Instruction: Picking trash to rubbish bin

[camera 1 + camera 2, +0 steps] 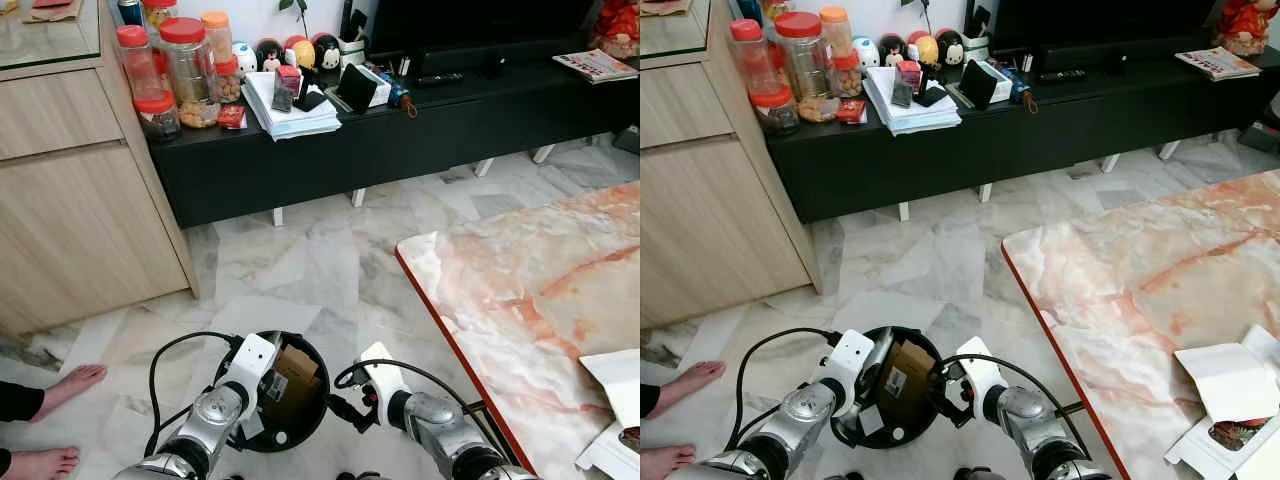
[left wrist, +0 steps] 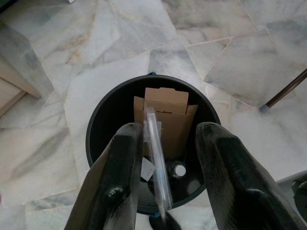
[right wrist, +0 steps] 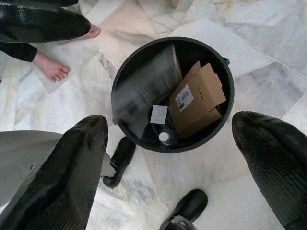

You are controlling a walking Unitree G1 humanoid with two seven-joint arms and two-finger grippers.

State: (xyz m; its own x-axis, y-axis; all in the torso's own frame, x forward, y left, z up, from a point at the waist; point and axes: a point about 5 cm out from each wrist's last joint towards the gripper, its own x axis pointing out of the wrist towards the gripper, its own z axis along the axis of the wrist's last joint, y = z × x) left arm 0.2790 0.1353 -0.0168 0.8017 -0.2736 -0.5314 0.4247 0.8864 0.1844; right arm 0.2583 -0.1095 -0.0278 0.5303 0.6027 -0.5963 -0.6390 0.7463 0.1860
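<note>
Spread left fingers over black bin; right fingers wide beside its rim, table edge close.

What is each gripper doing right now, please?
Left gripper: open above the round black rubbish bin, a clear plastic sheet falling between its fingers.
Right gripper: open, holding nothing.

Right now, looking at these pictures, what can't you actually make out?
- Bin bottom: dark under the cardboard box in the right wrist view.
- Clear plastic piece between the left claw fingers: blurred, can't tell what it is or if it's gripped.
- Person: feet at the picture's edge, rest cut off.
- Label on the box: too small to read.
</note>
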